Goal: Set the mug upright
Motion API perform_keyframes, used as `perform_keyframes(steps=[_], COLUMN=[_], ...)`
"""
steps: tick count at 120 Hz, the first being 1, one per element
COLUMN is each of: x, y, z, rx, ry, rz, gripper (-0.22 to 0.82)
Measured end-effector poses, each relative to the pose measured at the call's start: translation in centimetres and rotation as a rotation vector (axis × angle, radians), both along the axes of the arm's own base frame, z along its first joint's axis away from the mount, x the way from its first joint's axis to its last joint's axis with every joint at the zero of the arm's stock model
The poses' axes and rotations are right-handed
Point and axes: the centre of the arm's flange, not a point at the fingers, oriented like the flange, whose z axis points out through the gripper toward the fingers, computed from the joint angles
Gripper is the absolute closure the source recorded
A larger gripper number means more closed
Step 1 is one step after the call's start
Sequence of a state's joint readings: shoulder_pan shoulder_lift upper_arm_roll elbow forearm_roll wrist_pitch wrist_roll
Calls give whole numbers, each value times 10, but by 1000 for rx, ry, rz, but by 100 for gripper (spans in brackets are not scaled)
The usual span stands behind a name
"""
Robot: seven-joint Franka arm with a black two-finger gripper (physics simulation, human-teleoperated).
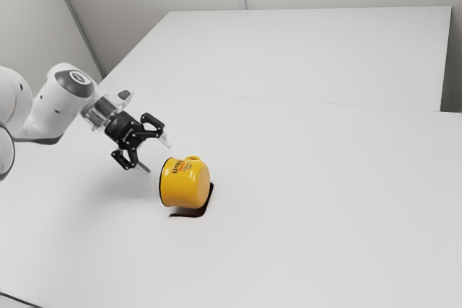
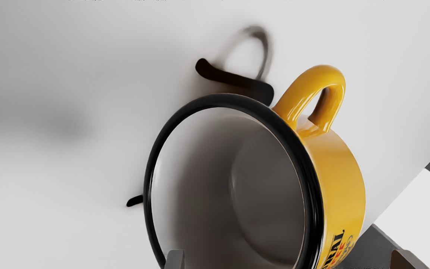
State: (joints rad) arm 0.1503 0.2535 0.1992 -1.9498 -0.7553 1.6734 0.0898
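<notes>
The yellow mug [image 1: 184, 184] lies on its side on the table [image 1: 310, 214], mouth toward the gripper [image 1: 157, 157], whose fingers stand wide apart; it looks stiff, fairly light and slick, apt to roll. Its black rim [image 2: 215, 99], pinched across the wall, seems the surest hold.

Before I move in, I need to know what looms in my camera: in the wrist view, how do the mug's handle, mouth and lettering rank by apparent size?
1. Mouth
2. Handle
3. Lettering, cut off by the picture's edge
</notes>
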Motion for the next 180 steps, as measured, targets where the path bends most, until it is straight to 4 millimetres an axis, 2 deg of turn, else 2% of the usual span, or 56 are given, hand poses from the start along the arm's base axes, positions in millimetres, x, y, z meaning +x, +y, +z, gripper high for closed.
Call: perform_keyframes(steps=[38, 72, 78, 93, 103, 119, 136, 152, 180], x=[5, 12, 14, 17, 19, 24, 27, 27, 19], y=[-10, -20, -21, -26, -30, -40, -46, -50, -76], z=[-42, -43, -42, -39, -38, -35, -34, -15, 53], rx=[-124, -190, -194, -187, -187, -183, -170, -114, 154], ry=[18, -21, -29, -41, -47, -63, -75, -104, -211], rz=[65, 96, 97, 81, 71, 59, 53, 8, -216], gripper=[0, 1, 10, 42, 56, 68, 72, 74, 77])
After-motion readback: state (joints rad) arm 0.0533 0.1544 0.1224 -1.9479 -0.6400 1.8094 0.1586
